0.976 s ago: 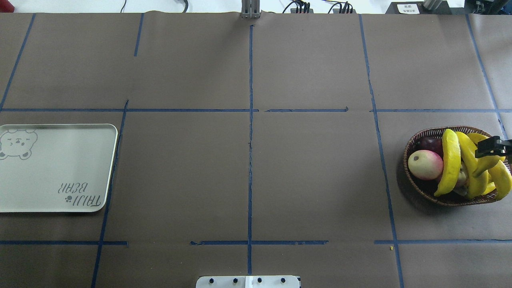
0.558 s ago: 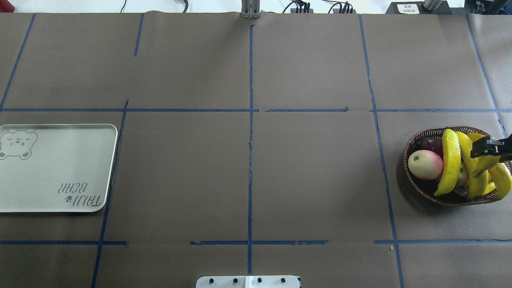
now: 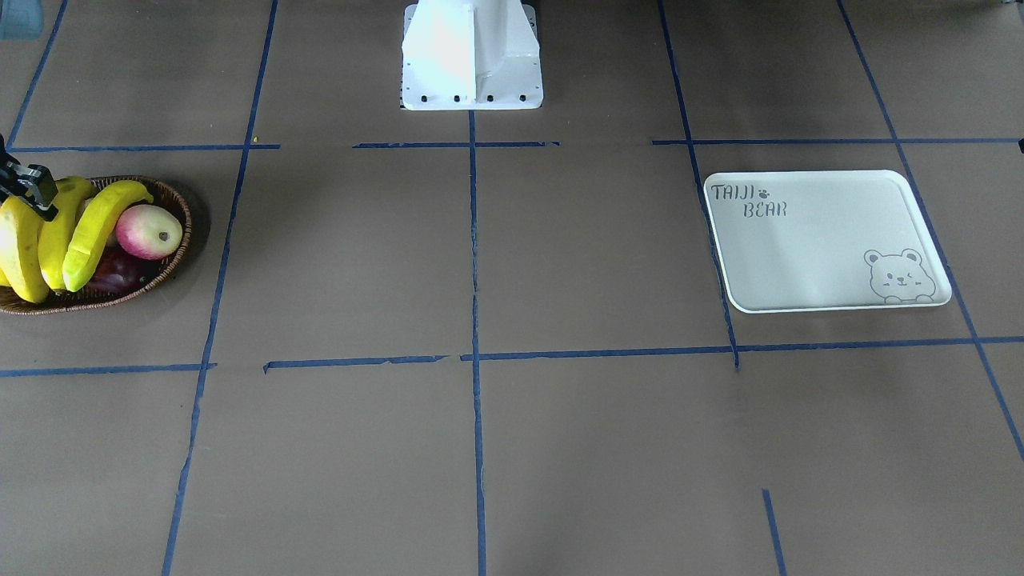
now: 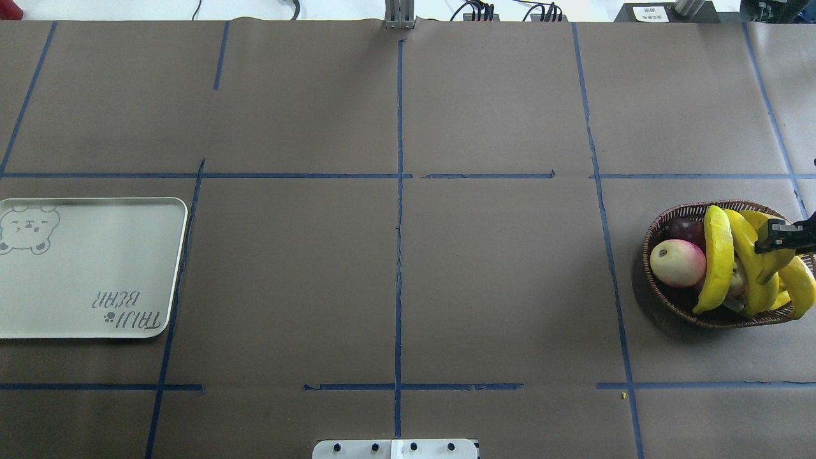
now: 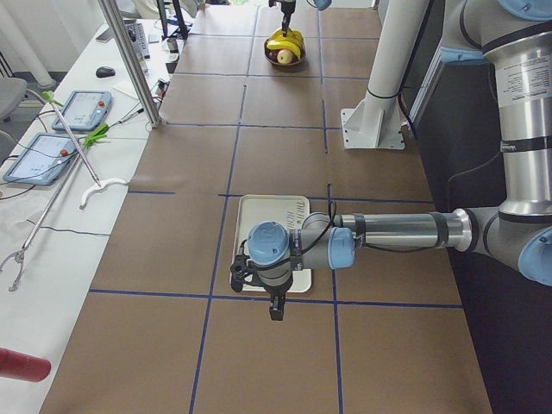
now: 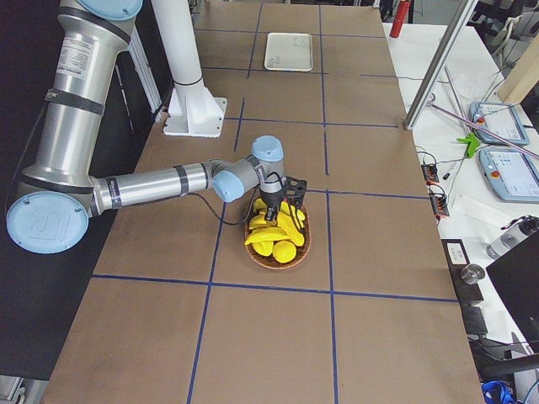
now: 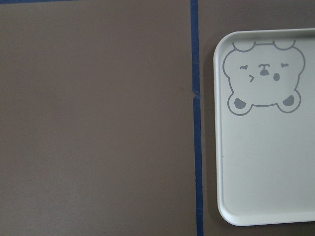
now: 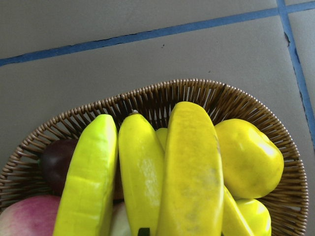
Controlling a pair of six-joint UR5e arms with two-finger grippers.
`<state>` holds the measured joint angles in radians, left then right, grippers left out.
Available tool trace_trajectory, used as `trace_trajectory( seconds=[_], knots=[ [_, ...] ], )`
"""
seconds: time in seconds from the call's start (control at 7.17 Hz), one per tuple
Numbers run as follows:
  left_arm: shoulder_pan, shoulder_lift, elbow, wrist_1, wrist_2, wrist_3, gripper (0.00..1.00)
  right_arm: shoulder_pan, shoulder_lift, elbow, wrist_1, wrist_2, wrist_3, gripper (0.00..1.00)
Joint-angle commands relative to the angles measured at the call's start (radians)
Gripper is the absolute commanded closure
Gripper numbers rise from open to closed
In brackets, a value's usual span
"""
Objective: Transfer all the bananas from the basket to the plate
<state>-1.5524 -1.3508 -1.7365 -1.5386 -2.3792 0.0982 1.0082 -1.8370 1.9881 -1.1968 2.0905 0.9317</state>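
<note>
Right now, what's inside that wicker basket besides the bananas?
Beside the bananas, the basket holds a pink-and-cream round fruit, a dark purple fruit and a stubby yellow fruit. A pale object shows under the bananas, mostly covered. The basket's floor is hidden.

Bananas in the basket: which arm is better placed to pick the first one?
Right. The right gripper hangs over the bananas in the basket; the left gripper is far off, by the tray.
</note>
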Motion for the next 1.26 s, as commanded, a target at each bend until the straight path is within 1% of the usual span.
trace_trajectory(
  seconds=[0.0, 0.14, 0.28, 0.42, 0.56, 0.84, 0.98, 1.12],
  knots=[
    [0.000, -0.002, -0.002, 0.000, -0.002, 0.000, 0.00, 0.018, -0.008, 0.061, -0.004, 0.013, -0.045, 0.98],
    [0.000, -0.005, -0.003, -0.002, -0.003, 0.000, 0.00, 0.036, -0.007, 0.104, -0.006, 0.022, -0.048, 0.99],
    [0.002, -0.005, -0.009, 0.000, -0.006, 0.005, 0.00, 0.070, 0.001, 0.136, -0.007, 0.105, -0.065, 0.99],
    [0.005, -0.005, -0.023, -0.002, -0.008, 0.006, 0.00, 0.091, 0.025, 0.144, -0.006, 0.150, -0.098, 0.99],
    [0.018, -0.008, -0.026, -0.002, -0.006, -0.001, 0.00, 0.069, 0.075, 0.138, -0.009, 0.149, -0.099, 1.00],
    [0.018, -0.054, -0.072, -0.046, -0.009, -0.003, 0.00, -0.011, 0.197, 0.129, -0.010, 0.149, -0.093, 1.00],
    [0.020, -0.101, -0.071, -0.099, -0.008, -0.008, 0.00, -0.076, 0.270, 0.111, -0.010, 0.142, -0.085, 0.99],
    [0.026, -0.117, -0.064, -0.132, -0.012, -0.003, 0.00, -0.110, 0.322, 0.082, -0.009, 0.141, -0.065, 0.99]
  ],
)
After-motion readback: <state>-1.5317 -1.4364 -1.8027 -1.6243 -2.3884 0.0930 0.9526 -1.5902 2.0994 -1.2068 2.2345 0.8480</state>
